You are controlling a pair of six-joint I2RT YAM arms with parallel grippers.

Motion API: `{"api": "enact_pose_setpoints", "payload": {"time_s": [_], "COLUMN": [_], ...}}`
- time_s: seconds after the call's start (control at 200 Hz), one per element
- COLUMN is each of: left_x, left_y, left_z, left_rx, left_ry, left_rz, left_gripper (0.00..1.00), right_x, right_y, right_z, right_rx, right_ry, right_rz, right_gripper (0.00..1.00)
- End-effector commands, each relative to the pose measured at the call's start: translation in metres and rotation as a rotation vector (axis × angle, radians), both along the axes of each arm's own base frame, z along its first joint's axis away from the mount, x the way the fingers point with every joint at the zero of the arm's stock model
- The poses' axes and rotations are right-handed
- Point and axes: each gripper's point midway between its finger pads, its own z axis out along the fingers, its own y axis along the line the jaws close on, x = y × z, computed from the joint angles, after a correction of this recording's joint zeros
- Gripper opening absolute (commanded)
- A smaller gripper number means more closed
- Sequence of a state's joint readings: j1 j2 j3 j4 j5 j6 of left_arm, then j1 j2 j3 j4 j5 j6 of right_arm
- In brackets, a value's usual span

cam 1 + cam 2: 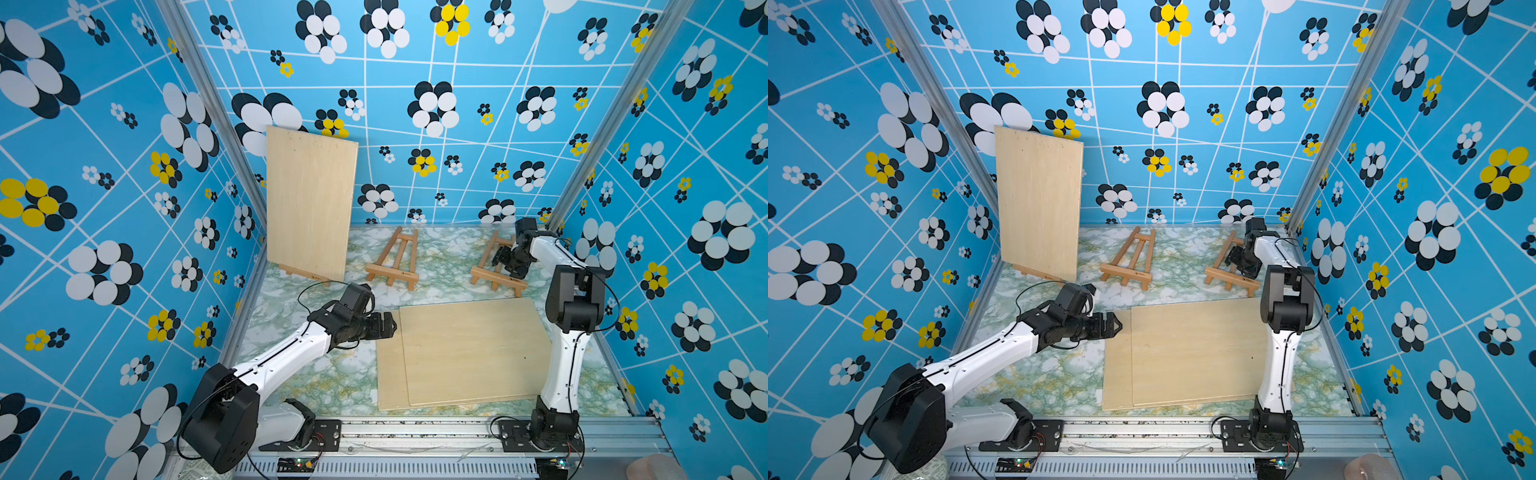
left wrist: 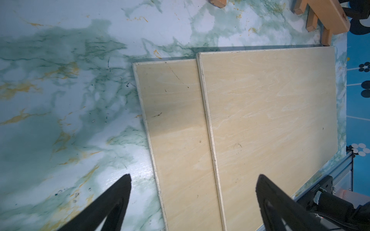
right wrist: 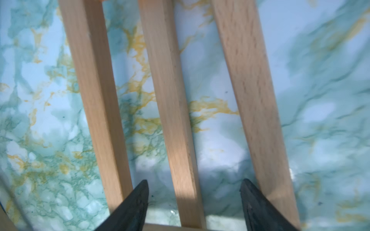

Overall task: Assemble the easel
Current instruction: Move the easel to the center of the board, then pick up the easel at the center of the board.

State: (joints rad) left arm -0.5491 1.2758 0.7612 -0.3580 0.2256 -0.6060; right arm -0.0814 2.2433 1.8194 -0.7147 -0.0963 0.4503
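Left tool (image 1: 388,326): jaws spread wide and holding nothing. It hovers over the left edge of the flat boards, and the left wrist view (image 2: 194,180) shows both fingers clear of the wood.
Right tool (image 1: 505,259): jaws spread, low over the right easel at the back right. In the right wrist view (image 3: 194,186) the middle slat (image 3: 174,120) runs between the fingertips with a gap on each side. I cannot tell whether the tool touches the wood.
Right easel (image 1: 492,278): lies flat on the counter (image 1: 316,374), its ledge toward the front, just behind the flat boards.
Middle easel (image 1: 395,262): lies flat at the back centre, well apart from both tools.
Left easel (image 1: 307,275): at the back left, only its ledge showing.
Upright board (image 1: 309,203): stands on the left easel's ledge, tilted back toward the corner.
Top board (image 1: 473,353): flat at the front right, lying on the lower board.
Lower board (image 1: 390,374): flat, a strip of it showing along the top board's left side.
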Motion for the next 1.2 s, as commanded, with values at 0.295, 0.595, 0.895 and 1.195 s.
{"api": "enact_pose_setpoints", "payload": {"time_s": [0.295, 0.595, 0.895, 1.195], "left_x": [0.010, 0.031, 0.101, 0.183], "left_y": [-0.007, -0.009, -0.070, -0.114], "left_z": [0.024, 0.038, 0.049, 0.016], "left_rx": [-0.027, -0.029, 0.172, 0.364], "left_ry": [-0.076, -0.108, -0.121, -0.127], "left_rz": [-0.033, -0.026, -0.173, -0.261], "left_gripper": [0.99, 1.00, 0.96, 0.91], "right_x": [0.009, 0.005, -0.039, -0.128], "right_y": [0.013, 0.159, 0.162, 0.159], "right_z": [0.128, 0.129, 0.133, 0.099], "right_rx": [-0.056, 0.139, 0.112, 0.211], "right_ry": [-0.357, -0.286, -0.305, -0.243], "right_rz": [0.047, 0.332, 0.293, 0.304], "right_gripper": [0.75, 0.75, 0.75, 0.75]}}
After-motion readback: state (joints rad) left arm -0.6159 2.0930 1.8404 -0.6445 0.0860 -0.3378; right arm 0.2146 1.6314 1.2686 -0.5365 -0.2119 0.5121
